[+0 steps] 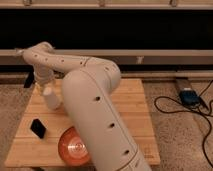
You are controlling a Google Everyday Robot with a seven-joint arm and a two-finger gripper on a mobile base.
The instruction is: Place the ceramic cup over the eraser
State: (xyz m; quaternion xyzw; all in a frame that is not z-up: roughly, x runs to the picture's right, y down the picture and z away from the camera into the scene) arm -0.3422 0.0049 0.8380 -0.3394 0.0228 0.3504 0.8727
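Note:
The ceramic cup [50,98] is small, white and tapered, and sits at the back left of the wooden table [132,107]. My gripper [45,86] is directly above the cup, at its top, at the end of the white arm [90,100] that sweeps across the middle of the view. The eraser [37,128] is a small black block lying on the table in front of the cup and a little to the left, apart from it.
An orange plate [74,148] sits near the table's front edge, partly behind the arm. A blue device [189,96] and black cables [172,107] lie on the floor to the right. A dark wall with rails runs behind the table.

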